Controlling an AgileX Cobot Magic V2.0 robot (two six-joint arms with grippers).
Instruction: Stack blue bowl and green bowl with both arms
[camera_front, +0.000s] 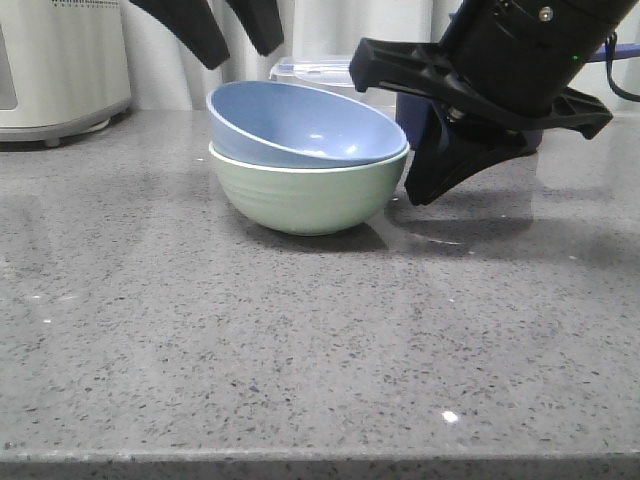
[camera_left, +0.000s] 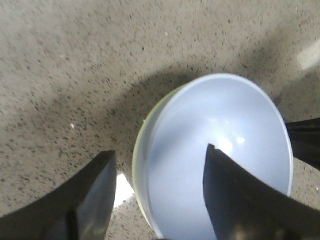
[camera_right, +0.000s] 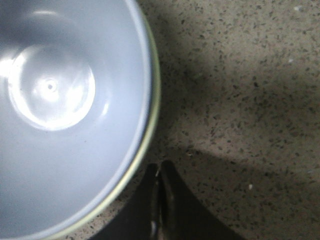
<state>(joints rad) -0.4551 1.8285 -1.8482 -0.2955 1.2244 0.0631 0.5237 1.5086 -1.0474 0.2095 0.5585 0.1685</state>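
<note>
Front view. The blue bowl (camera_front: 305, 128) is sitting nested inside the green bowl (camera_front: 303, 195), tilted so its far-left rim is riding higher than its near-right rim. Blue is smooth and glossy; green is showing faint horizontal ridges and a paler rim line. Both are resting on the bench (camera_front: 300, 340), a grey speckled stone-like slab with a dull sheen. The right gripper (camera_front: 428, 190), bulky, angular, matte black, is angling down just right of the bowls, its tip hovering above the bench near the green bowl's side. The left gripper (camera_front: 236, 45) is hanging above and behind the stack, two flat black fingers spread apart, holding nothing. A clear lidded box (camera_front: 312, 72) is standing behind the bowls; a white appliance (camera_front: 60, 65) is standing at far left.

Left wrist view. The left gripper (camera_left: 157, 165) is hovering with wide-parted fingers (camera_left: 92, 195) over the near edge of the blue bowl (camera_left: 235, 135); a thin sliver of the green bowl (camera_left: 139, 165) is peeking out at its rim. Nothing is sitting between the fingers.

Right wrist view. The right gripper (camera_right: 159, 177) is showing fingers pressed together, empty, just beside the green bowl (camera_right: 150, 125) rim. The blue bowl (camera_right: 65, 150) is showing a glossy round base ring.
</note>
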